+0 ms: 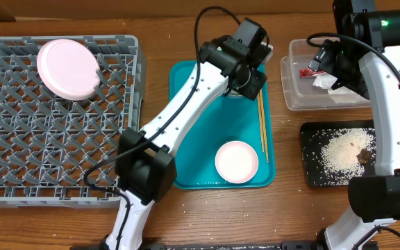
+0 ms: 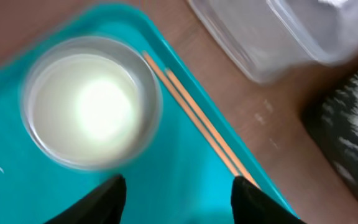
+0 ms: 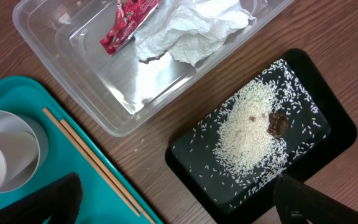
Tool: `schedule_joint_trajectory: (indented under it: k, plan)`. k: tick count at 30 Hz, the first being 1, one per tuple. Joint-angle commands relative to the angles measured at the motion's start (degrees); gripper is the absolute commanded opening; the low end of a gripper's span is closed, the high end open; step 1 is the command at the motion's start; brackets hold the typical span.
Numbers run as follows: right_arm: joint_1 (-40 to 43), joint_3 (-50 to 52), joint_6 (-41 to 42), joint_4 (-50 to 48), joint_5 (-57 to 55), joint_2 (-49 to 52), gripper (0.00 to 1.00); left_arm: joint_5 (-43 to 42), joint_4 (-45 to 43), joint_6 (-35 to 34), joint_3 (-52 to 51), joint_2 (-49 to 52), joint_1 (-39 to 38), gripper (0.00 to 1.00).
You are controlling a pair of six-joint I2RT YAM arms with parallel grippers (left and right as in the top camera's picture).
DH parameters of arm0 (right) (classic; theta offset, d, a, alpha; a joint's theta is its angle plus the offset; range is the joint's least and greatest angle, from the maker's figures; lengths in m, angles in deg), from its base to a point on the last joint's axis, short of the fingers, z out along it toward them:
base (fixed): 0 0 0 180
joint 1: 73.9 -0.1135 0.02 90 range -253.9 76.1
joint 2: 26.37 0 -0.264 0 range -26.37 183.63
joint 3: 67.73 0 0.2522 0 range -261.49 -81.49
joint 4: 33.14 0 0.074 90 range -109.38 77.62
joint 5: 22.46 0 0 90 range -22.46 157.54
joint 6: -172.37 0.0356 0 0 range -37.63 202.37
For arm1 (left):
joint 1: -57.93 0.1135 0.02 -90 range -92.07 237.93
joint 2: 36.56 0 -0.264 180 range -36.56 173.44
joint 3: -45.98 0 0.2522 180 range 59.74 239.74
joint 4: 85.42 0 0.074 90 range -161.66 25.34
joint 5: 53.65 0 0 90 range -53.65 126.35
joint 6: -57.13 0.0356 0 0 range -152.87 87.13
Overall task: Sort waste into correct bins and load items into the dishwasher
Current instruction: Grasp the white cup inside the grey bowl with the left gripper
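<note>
Teal tray (image 1: 242, 125) holds chopsticks (image 1: 262, 125) lying lengthwise along its right edge.

A brown wooden table (image 1: 157, 35) (its grain plainly visible) fills the background under soft, even light.

White arm links (image 1: 186, 104), black joint housings (image 1: 148, 173), thin black cables (image 1: 198, 28), green light (image 1: 385, 23), dark tool fingers (image 2: 104, 202)

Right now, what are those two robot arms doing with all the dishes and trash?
They're clearing up. The left hand hangs open over the teal tray, by the grey bowl and chopsticks. The right hand is open and empty. The pink plate already sits in the rack; the wrapper and napkin lie in the clear tub, the rice on the black tray.
</note>
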State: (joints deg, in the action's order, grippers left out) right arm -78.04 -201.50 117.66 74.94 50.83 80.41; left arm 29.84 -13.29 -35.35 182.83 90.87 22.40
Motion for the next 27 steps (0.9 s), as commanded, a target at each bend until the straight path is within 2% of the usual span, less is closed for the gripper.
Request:
schedule_joint_trajectory:
  k: [1,4,9,12,15,16,22,27]
  plan:
    - [0.04,-1.14,-0.66,-0.15,-0.15,-1.33,1.0,8.46,-3.13,6.95,-0.07,2.89,0.24,0.62]
    - [0.04,-1.14,-0.66,-0.15,-0.15,-1.33,1.0,11.5,-6.08,7.26,-0.07,4.74,0.44,0.62]
    - [0.04,-1.14,-0.66,-0.15,-0.15,-1.33,1.0,11.39,-8.52,8.7,-0.07,6.93,0.79,0.59]
    - [0.04,-1.14,-0.66,-0.15,-0.17,-1.33,1.0,11.3,-9.27,9.16,-0.07,7.26,0.61,0.55]
    - [0.04,-1.14,-0.66,-0.15,-0.15,-1.33,1.0,9.46,-9.53,9.18,-0.07,7.26,0.57,0.45]
    - [0.04,-1.14,-0.66,-0.15,-0.15,-1.33,1.0,8.85,-9.49,9.16,-0.22,7.28,0.57,0.44]
    - [0.04,-1.14,-0.66,-0.15,-0.17,-1.33,1.0,4.94,-8.92,9.11,-1.92,7.28,0.48,0.47]
    - [0.04,-1.14,-0.66,-0.15,-0.17,-1.33,1.0,4.98,-8.87,8.7,-1.92,7.28,0.24,0.45]
